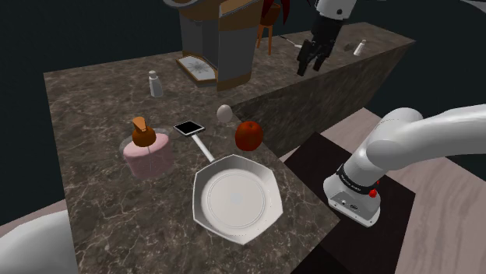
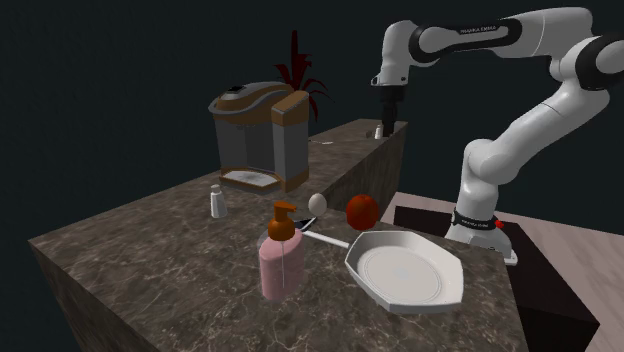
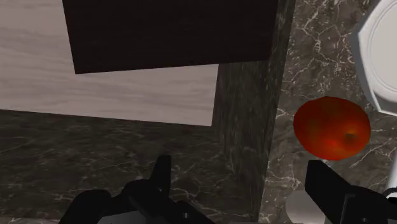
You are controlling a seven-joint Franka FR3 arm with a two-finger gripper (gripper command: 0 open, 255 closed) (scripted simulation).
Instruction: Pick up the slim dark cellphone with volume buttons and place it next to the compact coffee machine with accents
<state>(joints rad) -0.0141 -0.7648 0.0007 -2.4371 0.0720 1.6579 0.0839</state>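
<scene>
The slim dark cellphone [image 1: 188, 127] lies flat on the marble counter [image 1: 101, 202], at the tip of the white pan's handle. It shows as a small dark sliver [image 2: 300, 231] behind the soap bottle. The grey and brown coffee machine [image 1: 217, 45] [image 2: 260, 135] stands at the counter's far edge. My black gripper [image 1: 310, 58] [image 2: 388, 118] hangs high over the counter's other wing, far from the phone. Its fingers [image 3: 160, 175] stand apart with nothing between them, so my gripper [image 3: 238, 172] is open.
A white octagonal pan [image 1: 263, 177] [image 2: 370, 285], a red fruit [image 1: 248, 135] [image 3: 332, 127], an egg [image 1: 224, 113] and a pink soap dispenser [image 1: 146, 152] crowd round the phone. A small shaker [image 1: 156, 83] stands near the coffee machine, another [image 1: 359, 47] on the far wing.
</scene>
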